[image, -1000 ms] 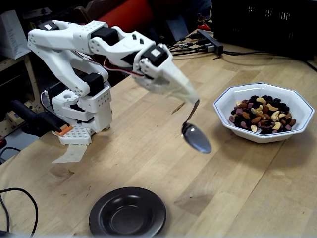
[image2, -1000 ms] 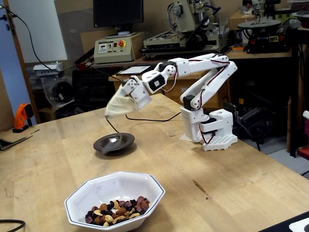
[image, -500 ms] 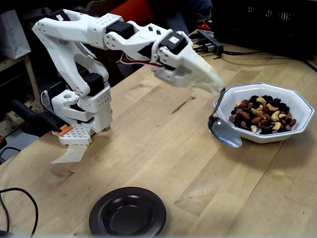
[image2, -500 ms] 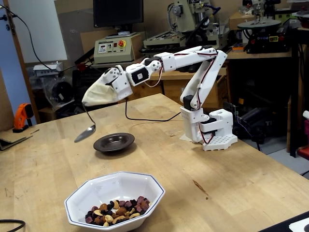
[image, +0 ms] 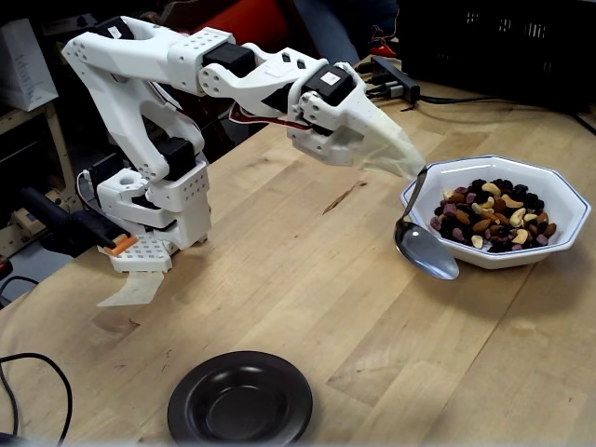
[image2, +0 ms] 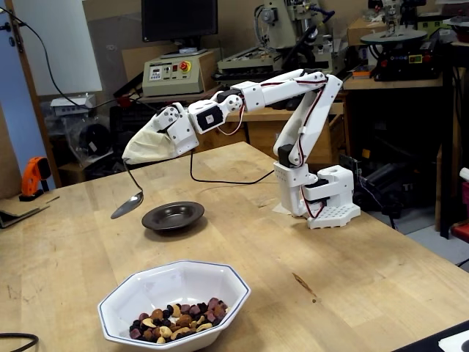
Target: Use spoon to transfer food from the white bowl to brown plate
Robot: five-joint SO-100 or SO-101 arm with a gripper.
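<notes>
The white arm is reaching out over the wooden table [image: 279, 279] with its gripper [image: 410, 168] closed on the thin handle of the spoon [image: 426, 251]; in a fixed view the same gripper [image2: 132, 158] is showing as a pale tapered tip with the spoon [image2: 127, 206] hanging below it. The spoon is dangling bowl-down, tilted, and its oval bowl is looking empty and shiny. Taking the white bowl [image: 559, 191] as the landmark: in a fixed view the spoon's bowl is hanging in front of the near-left wall of that dish, overlapping its rim in the picture, though whether it is touching it cannot be told. The food [image: 494, 214], a mix of almonds, cashews and dark raisin-like pieces, is lying heaped inside the white bowl [image2: 132, 293], where the food [image2: 176, 323] is gathered at the near side. The brown plate [image: 186, 410] is sitting well apart from the white bowl, and it is appearing empty; in the other view the brown plate [image2: 173, 217] is resting beyond the bowl, just beside the hanging spoon.
</notes>
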